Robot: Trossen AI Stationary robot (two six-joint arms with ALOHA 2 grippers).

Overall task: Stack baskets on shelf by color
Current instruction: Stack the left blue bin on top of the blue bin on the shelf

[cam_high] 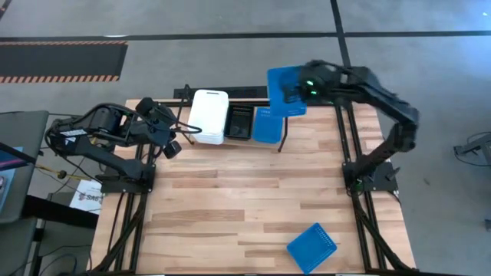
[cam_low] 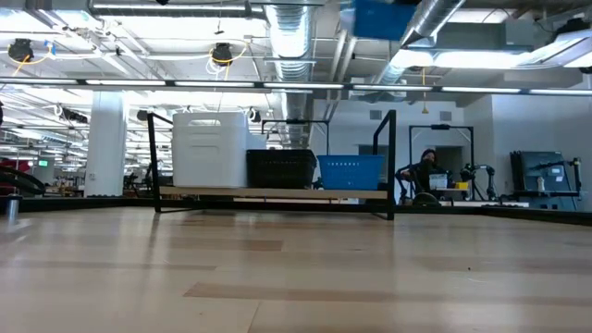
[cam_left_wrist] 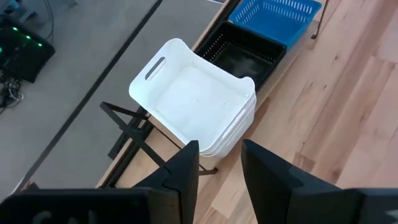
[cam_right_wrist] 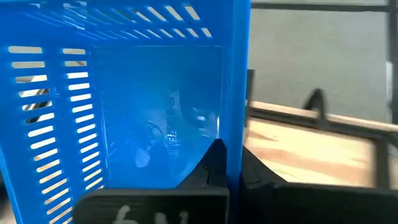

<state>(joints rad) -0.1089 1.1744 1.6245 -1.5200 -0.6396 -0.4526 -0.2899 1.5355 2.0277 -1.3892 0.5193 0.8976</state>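
Looking down from the high view, the right gripper (cam_high: 295,90) holds a blue basket (cam_high: 285,92) in the air over the far right part of the shelf (cam_high: 230,93). On the shelf sit a white stack of baskets (cam_high: 209,116) at the left, a black basket (cam_high: 238,122) in the middle and a second blue basket (cam_high: 267,125) at the right. The left gripper (cam_high: 173,142) hangs just left of the white stack, above the tabletop (cam_high: 245,199). A third blue basket (cam_high: 312,248) lies alone at the near right edge.

In the low view the shelf (cam_low: 273,192) carries white (cam_low: 209,149), black (cam_low: 281,168) and blue (cam_low: 351,170) side by side, with the held basket (cam_low: 379,17) high above.

The left wrist view shows the left gripper (cam_left_wrist: 221,163) with a narrow gap between its fingers, holding nothing, near the white stack (cam_left_wrist: 196,96).

In the right wrist view the right gripper (cam_right_wrist: 227,163) is clamped on the wall of the held basket (cam_right_wrist: 124,93).
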